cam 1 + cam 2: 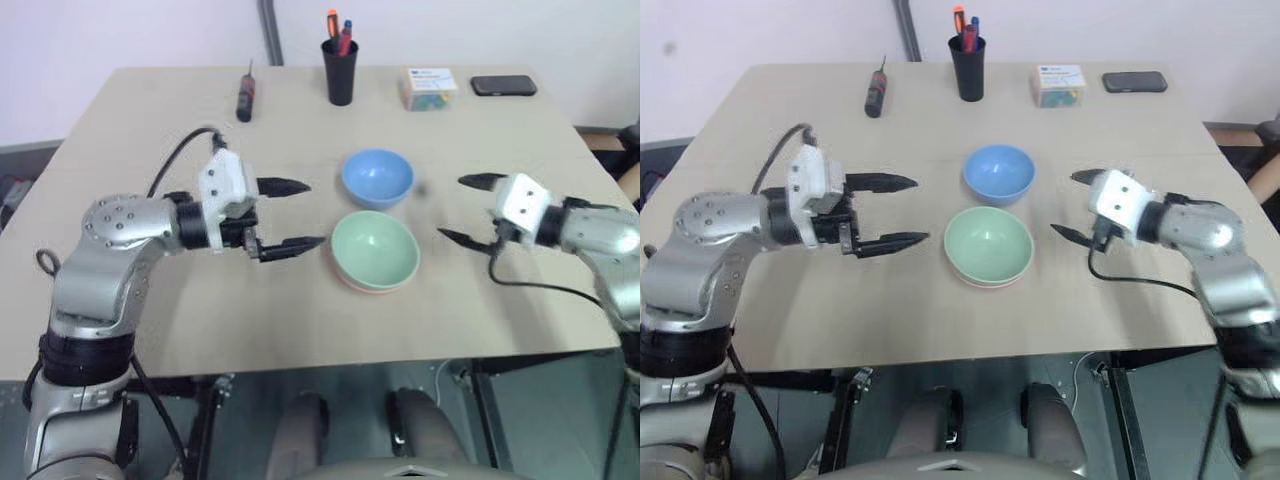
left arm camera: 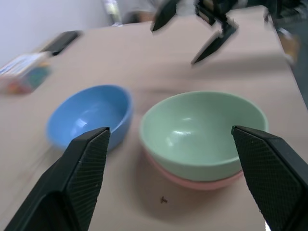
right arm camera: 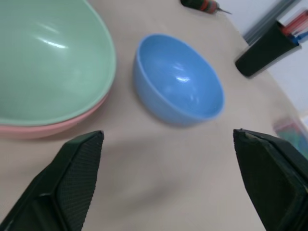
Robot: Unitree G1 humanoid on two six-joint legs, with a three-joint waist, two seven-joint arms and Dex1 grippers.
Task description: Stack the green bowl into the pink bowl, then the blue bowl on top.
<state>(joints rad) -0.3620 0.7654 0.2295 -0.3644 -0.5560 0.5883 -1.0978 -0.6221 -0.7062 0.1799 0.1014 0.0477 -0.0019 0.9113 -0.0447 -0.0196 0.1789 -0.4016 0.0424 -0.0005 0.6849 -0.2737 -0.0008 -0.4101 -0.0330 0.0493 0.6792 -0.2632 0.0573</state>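
The green bowl [image 1: 375,248] sits nested inside the pink bowl [image 1: 372,288], whose rim peeks out beneath it, at the table's middle. Just behind them stands the blue bowl [image 1: 377,177], upright and alone. My left gripper [image 1: 297,214] hovers to the left of the stacked bowls, open and empty, its fingers pointing toward them. My right gripper [image 1: 462,210] is on the right of the bowls, open with nothing between its fingers, aimed toward the blue bowl. The wrist views show the green bowl [image 2: 202,127] on the pink bowl [image 2: 197,180] and the blue bowl [image 3: 178,79] beside them.
Along the table's far edge stand a black pen cup [image 1: 339,70], a screwdriver [image 1: 245,98], a small box [image 1: 431,87] and a dark phone [image 1: 503,86]. A black cable [image 1: 540,287] trails from my right wrist.
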